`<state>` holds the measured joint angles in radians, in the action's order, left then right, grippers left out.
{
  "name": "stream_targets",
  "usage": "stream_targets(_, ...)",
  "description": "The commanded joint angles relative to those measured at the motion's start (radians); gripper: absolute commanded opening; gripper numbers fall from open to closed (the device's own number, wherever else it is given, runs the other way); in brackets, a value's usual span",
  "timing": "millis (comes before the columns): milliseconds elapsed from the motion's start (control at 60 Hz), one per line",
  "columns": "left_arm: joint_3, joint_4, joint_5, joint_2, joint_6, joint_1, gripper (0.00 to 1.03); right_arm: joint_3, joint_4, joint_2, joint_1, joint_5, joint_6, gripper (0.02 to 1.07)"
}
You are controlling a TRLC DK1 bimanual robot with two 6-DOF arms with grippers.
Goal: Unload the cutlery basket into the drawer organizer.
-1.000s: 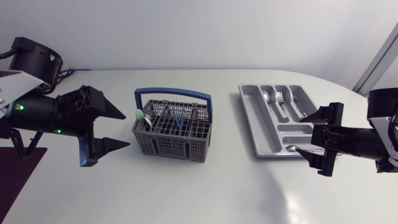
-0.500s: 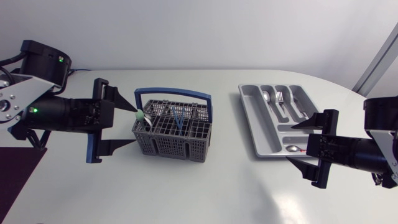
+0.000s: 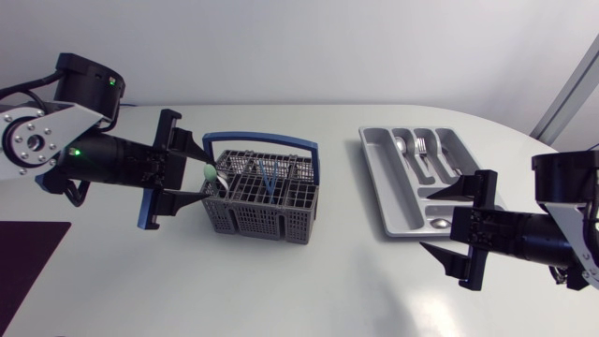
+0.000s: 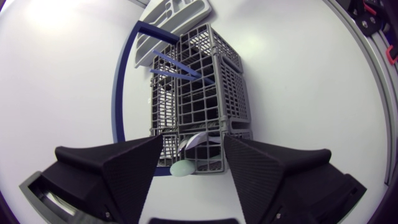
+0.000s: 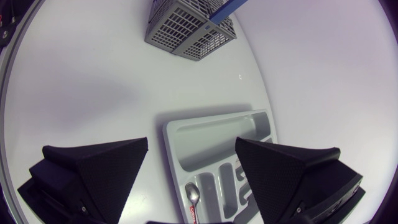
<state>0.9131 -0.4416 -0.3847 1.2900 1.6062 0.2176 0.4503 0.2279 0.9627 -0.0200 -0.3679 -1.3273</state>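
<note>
Tabletop [image 3: 309, 281] basket's [image 3: 262, 217] utensils [image 3: 268, 176]: hidden in right wrist view.

- The head view looks steeply down from above the table [image 3: 309, 281], far enough to take in both arms, the basket [image 3: 262, 201] left of middle and the tray [image 3: 391, 192] at right.
- The left wrist view sits just behind the left gripper [image 4: 193, 138], facing along the table, very near the basket's left end; the tray shows beyond it.
- The right wrist view looks down past the right gripper [image 5: 191, 140] onto the tray close by, with the basket far ahead.
- All three views share the basket and the tray.
</note>
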Motion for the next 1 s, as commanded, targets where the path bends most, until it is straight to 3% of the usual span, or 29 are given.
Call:
stream_targets(0, 0.029, 0.020, 0.017, 0.032, 0.080, 0.012, 0.55, -0.032, 0.002, -0.005, -0.008, 0.006, 0.023, 1.03)
stream_targets(167, 0.041, 0.029, 0.044, 0.061, 0.147, 0.034, 0.32, -0.036, -0.001, -0.005, -0.008, 0.006, 0.023, 1.03)
stream_targets(300, 0.046, 0.032, 0.061, 0.075, 0.196, 0.048, 0.27, -0.038, -0.004, -0.005, -0.008, 0.006, 0.023, 1.03)
stream_targets(583, 0.069, 0.046, 0.125, 0.114, 0.313, 0.043, 0.26, -0.032, -0.004, 0.002, -0.008, 0.003, 0.022, 1.03)
stream_targets(983, 0.066, 0.095, 0.159, 0.147, 0.379, 0.063, 0.26, -0.030, -0.018, 0.027, -0.006, -0.002, 0.020, 1.03)
